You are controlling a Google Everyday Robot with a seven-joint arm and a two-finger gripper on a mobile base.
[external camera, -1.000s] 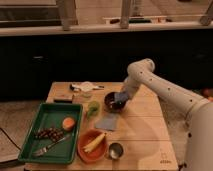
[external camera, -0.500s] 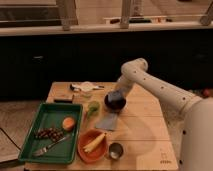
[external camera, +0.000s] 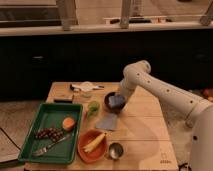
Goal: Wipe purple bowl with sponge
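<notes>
The purple bowl [external camera: 111,100] stands on the wooden table [external camera: 145,130], a little right of its middle. My gripper [external camera: 118,101] reaches down into the bowl from the right, at the end of the white arm [external camera: 165,92]. It is shut on the sponge [external camera: 119,103], a pale blue-grey block that lies inside the bowl against its right side. The bowl's right rim is hidden behind the gripper.
A flat grey-blue cloth [external camera: 108,121] lies just in front of the bowl. A green cup [external camera: 93,107] stands to its left. An orange bowl [external camera: 92,145] with a banana and a metal cup [external camera: 116,150] are at the front. A green tray [external camera: 50,131] is at the left, a brown block [external camera: 64,98] behind it.
The arm's elbow swung left and then a little back to the right. The gripper shifted slightly inside the purple bowl with the sponge. The bowl stays in place.
</notes>
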